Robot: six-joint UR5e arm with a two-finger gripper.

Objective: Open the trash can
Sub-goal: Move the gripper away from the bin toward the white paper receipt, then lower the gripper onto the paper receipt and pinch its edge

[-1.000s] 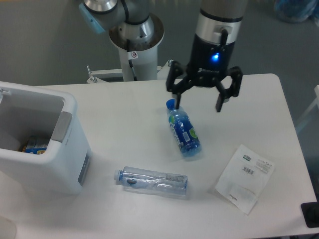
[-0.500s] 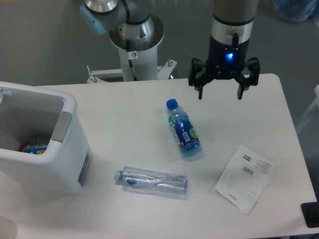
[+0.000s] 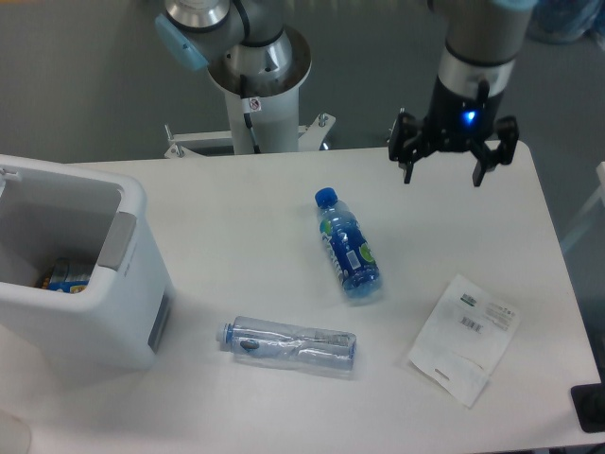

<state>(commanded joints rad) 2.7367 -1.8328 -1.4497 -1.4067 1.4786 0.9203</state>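
My jaws (image 3: 454,168) hang apart and empty, now lowered and drifted right, away from the blue bottle (image 3: 348,245), toward the table's (image 3: 255,208) far right corner. The trash can (image 3: 80,274) sits far left, top already open; I judge the task not yet done.

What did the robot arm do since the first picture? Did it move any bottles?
The gripper sank and swung away from the blue bottle toward the table's far right corner, open and empty. Nothing was grabbed. Both bottles, the paper and the open trash can stayed put.
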